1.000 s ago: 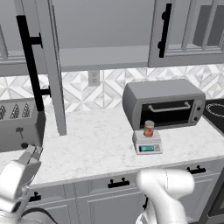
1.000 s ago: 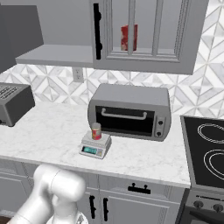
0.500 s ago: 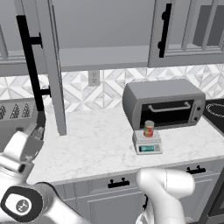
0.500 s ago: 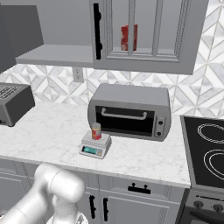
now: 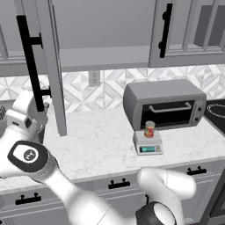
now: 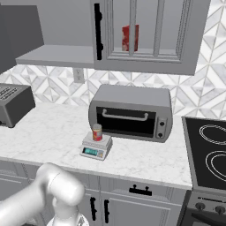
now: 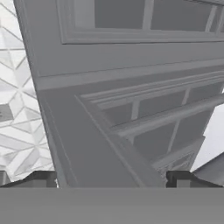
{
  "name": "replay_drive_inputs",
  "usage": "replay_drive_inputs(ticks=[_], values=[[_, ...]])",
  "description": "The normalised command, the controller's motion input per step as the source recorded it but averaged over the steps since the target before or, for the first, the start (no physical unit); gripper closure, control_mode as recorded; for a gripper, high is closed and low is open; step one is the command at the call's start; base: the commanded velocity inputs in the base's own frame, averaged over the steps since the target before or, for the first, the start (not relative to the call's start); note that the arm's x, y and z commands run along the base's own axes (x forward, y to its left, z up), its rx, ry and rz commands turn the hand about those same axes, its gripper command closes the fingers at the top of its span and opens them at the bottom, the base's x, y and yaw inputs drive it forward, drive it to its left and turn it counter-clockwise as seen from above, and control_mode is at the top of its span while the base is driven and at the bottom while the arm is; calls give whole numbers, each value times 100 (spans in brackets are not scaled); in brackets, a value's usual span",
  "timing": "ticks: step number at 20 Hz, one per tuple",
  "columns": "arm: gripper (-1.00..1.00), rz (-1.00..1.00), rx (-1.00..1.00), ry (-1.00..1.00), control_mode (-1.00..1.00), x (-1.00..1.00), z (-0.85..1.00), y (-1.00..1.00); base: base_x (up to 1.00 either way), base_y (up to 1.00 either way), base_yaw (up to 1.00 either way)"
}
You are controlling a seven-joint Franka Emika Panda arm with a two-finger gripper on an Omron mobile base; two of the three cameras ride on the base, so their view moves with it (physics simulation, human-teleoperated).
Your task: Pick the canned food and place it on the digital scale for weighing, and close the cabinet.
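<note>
The canned food (image 5: 150,129) stands upright on the digital scale (image 5: 148,143), just before the toaster oven (image 5: 164,104). The cabinet (image 5: 49,66) door hangs wide open — the gripper (image 7: 111,179), fingers spread and holding nothing, faces its panelled outer side, close up.

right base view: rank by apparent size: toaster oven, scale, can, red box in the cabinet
1. Grey toaster oven, largest.
2. Flat light-grey digital scale.
3. Tall red rectangular box in the grey wall cabinet.
4. Small red-labelled can, smallest.
The box sits farther back, so ranks 2 to 4 are unsure.
</note>
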Motion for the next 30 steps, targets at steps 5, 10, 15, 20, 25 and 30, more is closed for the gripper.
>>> replay_drive_inputs(ticks=[5,10,15,20,25,30], values=[[-100,0,0,6,-100,16,56,-87,0,0,0],[-100,0,5,-2,-100,0,52,-100,0,0,0],[-100,0,11,1,-100,21,47,-100,0,0,0],[-100,6,15,8,-100,44,28,-100,0,0,0],[-100,15,16,12,-100,59,5,-100,0,0,0],[-100,18,11,16,-100,78,0,-96,0,0,0]])
